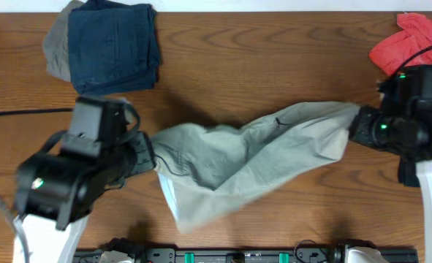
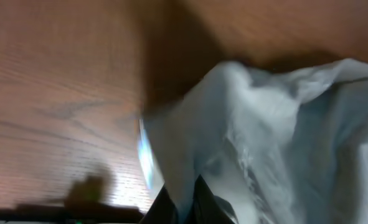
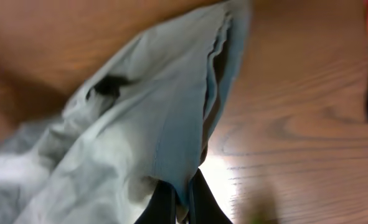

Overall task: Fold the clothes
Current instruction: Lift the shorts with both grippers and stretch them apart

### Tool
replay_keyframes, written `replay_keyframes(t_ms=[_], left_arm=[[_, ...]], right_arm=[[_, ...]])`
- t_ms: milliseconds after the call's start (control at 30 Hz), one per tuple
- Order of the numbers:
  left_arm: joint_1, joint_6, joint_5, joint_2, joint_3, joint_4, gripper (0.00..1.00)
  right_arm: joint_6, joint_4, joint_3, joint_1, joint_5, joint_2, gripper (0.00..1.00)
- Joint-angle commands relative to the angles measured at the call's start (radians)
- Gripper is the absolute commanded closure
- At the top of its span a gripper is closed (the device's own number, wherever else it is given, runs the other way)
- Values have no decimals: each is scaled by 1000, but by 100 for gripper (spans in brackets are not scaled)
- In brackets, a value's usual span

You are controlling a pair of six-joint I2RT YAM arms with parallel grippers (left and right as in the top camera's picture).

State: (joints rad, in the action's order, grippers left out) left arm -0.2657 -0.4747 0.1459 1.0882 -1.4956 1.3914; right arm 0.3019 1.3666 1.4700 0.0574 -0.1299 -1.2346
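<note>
1. The left claw [image 2: 185,200] is pinched closed on the 9 o'clock end of the shorts [image 1: 252,150].
2. The right claw [image 3: 180,202] is clamped tight on their 3 o'clock end.
3. The shorts stretch across the middle of the counter [image 1: 274,51].
4. A navy garment [image 1: 113,44] lies at 11 o'clock, and a red shirt [image 1: 409,40] at 1 o'clock.

1. A robotics lab bench: a black left arm [image 1: 62,183] and right arm [image 1: 420,128] reach over one wood-grain table [image 1: 274,44].
2. Bottom edge: a black mounting rail [image 1: 216,256] with green fittings; a cable [image 1: 18,113] trails in at left.
</note>
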Motion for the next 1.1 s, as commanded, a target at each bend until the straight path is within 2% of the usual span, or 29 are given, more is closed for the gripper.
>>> replay_keyframes(t_ms=[0, 167, 267, 500, 667, 1067], left_arm=[[0, 6, -27, -7, -109, 32, 94], [0, 5, -27, -7, -163, 52, 94], [0, 6, -27, 4, -163, 74, 94], [0, 7, -29, 58, -163, 110, 94], [0, 9, -92, 113, -162, 108, 94], [0, 9, -106, 396, -130, -112, 94]], right_arm=[[-13, 21, 80, 16, 56, 44, 98], [-30, 38, 106, 16, 63, 90, 94], [-30, 61, 106, 16, 79, 93, 99], [-26, 59, 104, 16, 82, 91, 99], [-24, 38, 104, 16, 95, 90, 99], [19, -35, 58, 16, 164, 32, 99]])
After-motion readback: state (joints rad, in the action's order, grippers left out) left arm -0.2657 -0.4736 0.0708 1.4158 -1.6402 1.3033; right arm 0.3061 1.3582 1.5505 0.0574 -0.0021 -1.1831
